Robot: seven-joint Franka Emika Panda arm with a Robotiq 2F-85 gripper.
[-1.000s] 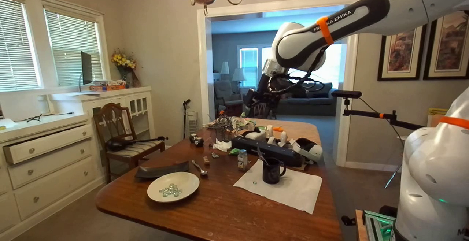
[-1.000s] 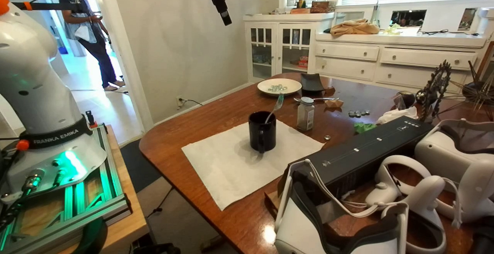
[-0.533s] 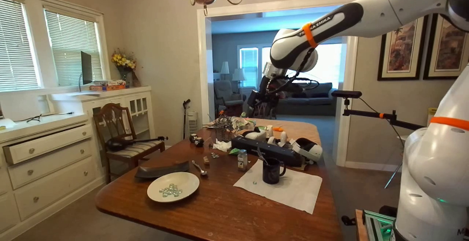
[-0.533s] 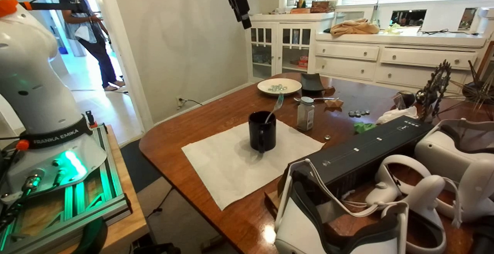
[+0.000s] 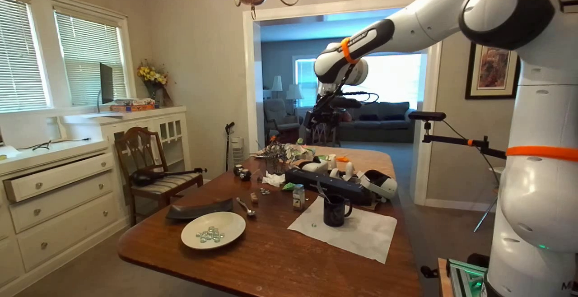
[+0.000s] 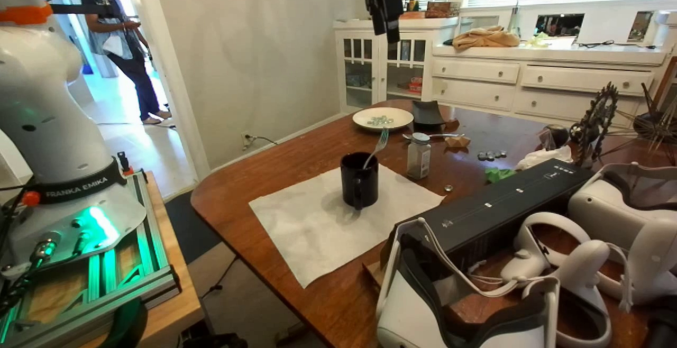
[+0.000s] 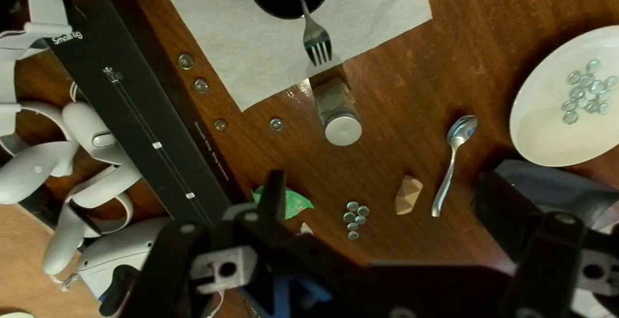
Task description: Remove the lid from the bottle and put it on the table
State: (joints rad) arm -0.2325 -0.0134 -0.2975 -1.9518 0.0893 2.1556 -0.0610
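Note:
The bottle (image 6: pixel 418 160) is a small clear glass jar with a pale lid (image 6: pixel 420 138). It stands upright on the brown wooden table (image 6: pixel 254 171), beside the white paper sheet. It also shows in an exterior view (image 5: pixel 298 197). In the wrist view I look down on the bottle (image 7: pixel 333 98), its lid (image 7: pixel 343 130) on top, above the jaws' middle in the picture. My gripper (image 7: pixel 382 187) is open and empty, its fingers wide apart. It hangs high above the table in both exterior views (image 6: pixel 390 29) (image 5: pixel 318 127).
A black mug (image 6: pixel 359 184) with a fork stands on white paper (image 6: pixel 301 237). A long black box (image 6: pixel 492 200) and white headsets (image 6: pixel 624 231) lie beside the bottle. A white plate (image 7: pixel 541 115), spoon (image 7: pixel 449 173), tan faceted block (image 7: pixel 408 195) and glass beads (image 7: pixel 355 219) lie around.
My arm has reached further out over the table. The gripper has moved to the right in an exterior view, still high and open. The objects on the table have not moved.

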